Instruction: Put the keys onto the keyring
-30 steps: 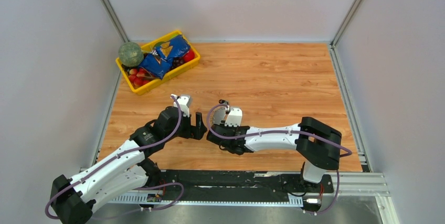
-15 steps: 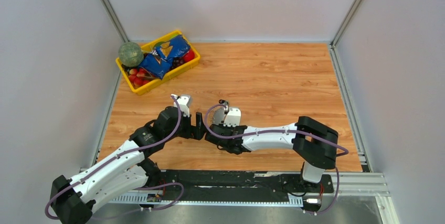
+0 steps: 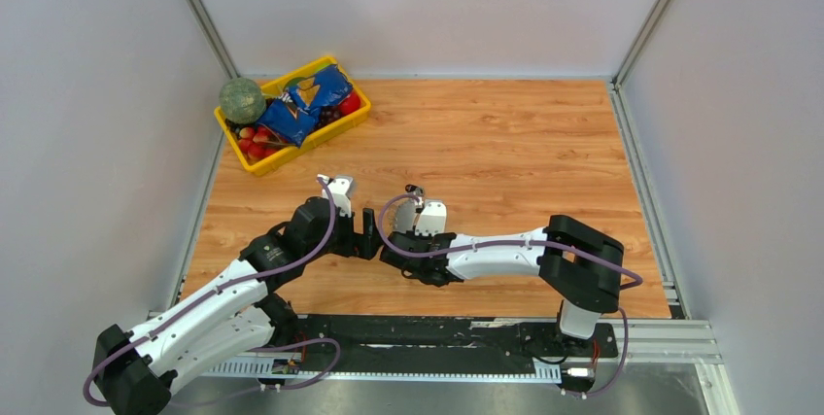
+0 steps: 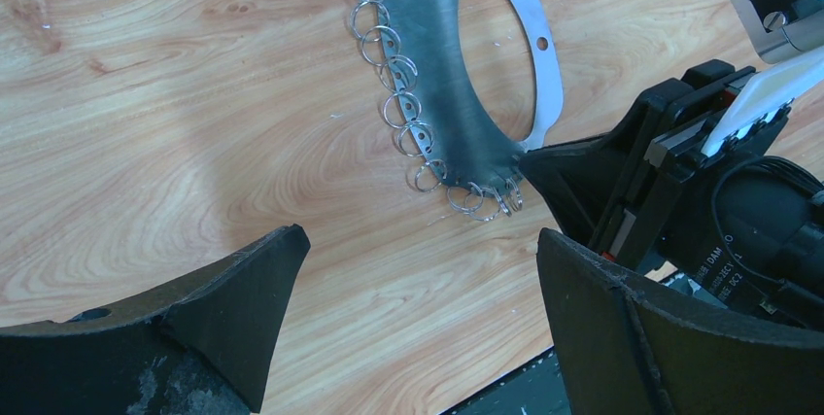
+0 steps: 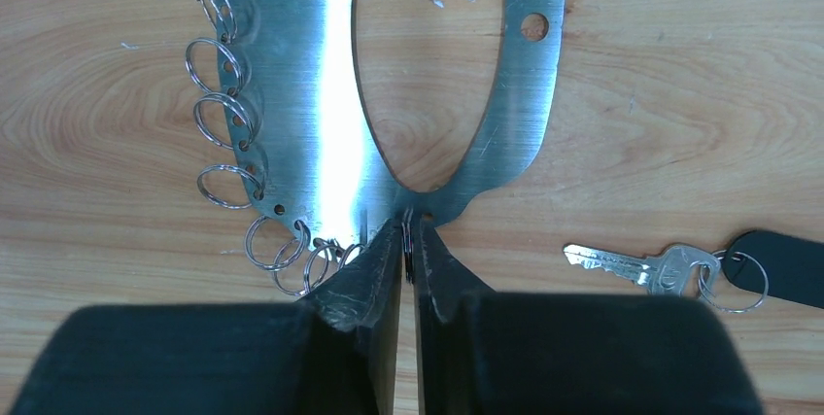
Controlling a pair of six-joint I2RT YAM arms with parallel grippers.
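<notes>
The keyring is a flat oval metal plate lying on the wooden table, with small split rings along its left edge. My right gripper is at the plate's near end, its jaws pinched together on one thin split ring standing on edge between the fingertips. One of the keys, silvery and tied to a black tag, lies on the table just right of that gripper. My left gripper is wide open and holds nothing; it hovers short of the plate's ringed end. In the top view the right arm hides part of the keyring.
A yellow basket stands at the back left, holding a green melon, blue snack bags and red fruit. The two wrists nearly touch in the middle of the table. Grey walls enclose the table.
The right arm has crept slightly to the left. The left arm has stayed put.
</notes>
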